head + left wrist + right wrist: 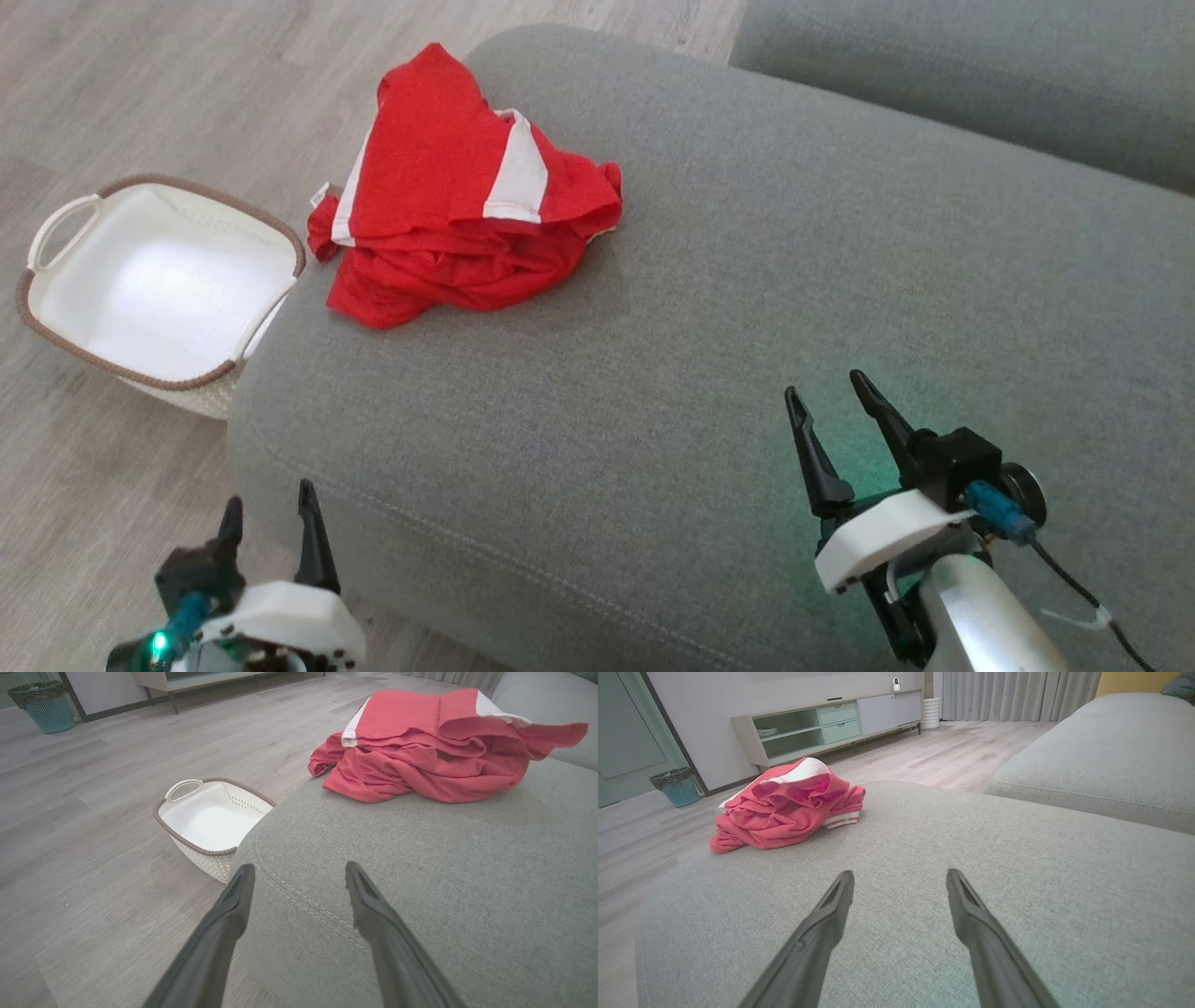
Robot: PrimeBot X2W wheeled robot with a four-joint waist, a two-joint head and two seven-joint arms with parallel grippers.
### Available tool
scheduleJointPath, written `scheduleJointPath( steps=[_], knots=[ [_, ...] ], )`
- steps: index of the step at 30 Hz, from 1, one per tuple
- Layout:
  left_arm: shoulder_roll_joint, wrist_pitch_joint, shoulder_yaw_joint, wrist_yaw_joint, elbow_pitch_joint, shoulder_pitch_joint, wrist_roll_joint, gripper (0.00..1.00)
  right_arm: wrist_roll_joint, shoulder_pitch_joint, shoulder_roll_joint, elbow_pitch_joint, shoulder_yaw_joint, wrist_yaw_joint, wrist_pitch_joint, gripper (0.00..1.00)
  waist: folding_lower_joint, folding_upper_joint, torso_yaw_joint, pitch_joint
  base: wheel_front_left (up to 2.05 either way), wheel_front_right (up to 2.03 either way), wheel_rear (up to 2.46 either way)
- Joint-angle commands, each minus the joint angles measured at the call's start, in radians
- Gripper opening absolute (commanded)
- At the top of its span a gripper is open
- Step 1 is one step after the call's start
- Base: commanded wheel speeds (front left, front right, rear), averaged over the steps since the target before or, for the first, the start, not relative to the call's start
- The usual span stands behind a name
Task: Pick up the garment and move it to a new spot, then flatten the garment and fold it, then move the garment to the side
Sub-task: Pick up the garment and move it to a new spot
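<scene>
A white laundry basket [159, 280] with a brown rim sat on the floor, beside the grey sofa cushion [709, 308]. The left gripper [269, 495] hung open and empty at the cushion's near corner. The crumpled red garment [439, 177] with white stripes lay on the cushion's far left edge. The right gripper [825, 384] was open too, well apart from it.

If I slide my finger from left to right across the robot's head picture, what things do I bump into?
A white plastic basket with a brown rim → crumpled red garment with white stripes → right gripper.
</scene>
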Motion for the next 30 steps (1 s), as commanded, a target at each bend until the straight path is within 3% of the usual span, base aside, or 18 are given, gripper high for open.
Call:
scheduleJointPath(
  steps=[1,9,12,18,30],
  knots=[
    [0.013,-0.012,0.035,-0.007,-0.032,-0.060,-0.009,1.00,-0.006,-0.045,-0.004,-0.026,0.021,0.007,-0.011,1.00,0.0000,0.0000,-0.005,0.021,0.00,0.00,0.00],
    [0.013,-0.012,0.104,-0.067,-0.033,-0.178,-0.029,1.00,-0.047,-0.090,-0.004,-0.060,-0.004,0.007,-0.011,1.00,0.0000,0.0000,-0.035,0.128,0.00,0.00,0.00],
    [0.043,-0.012,0.145,-0.133,-0.007,-0.261,-0.031,1.00,-0.065,-0.114,-0.004,-0.084,-0.010,0.007,-0.011,1.00,0.0000,0.0000,-0.059,0.178,0.00,0.00,0.00],
    [0.116,-0.012,0.156,-0.214,0.091,-0.430,-0.021,1.00,-0.092,-0.146,-0.004,-0.125,-0.026,0.007,-0.011,1.00,0.0000,0.0000,-0.097,0.245,0.00,0.00,0.00],
    [0.228,-0.012,0.139,-0.261,0.347,-0.730,-0.034,1.00,-0.132,-0.201,-0.004,-0.171,-0.041,0.007,-0.011,1.00,0.0000,0.0000,-0.175,0.359,0.00,0.00,0.00]
  ],
)
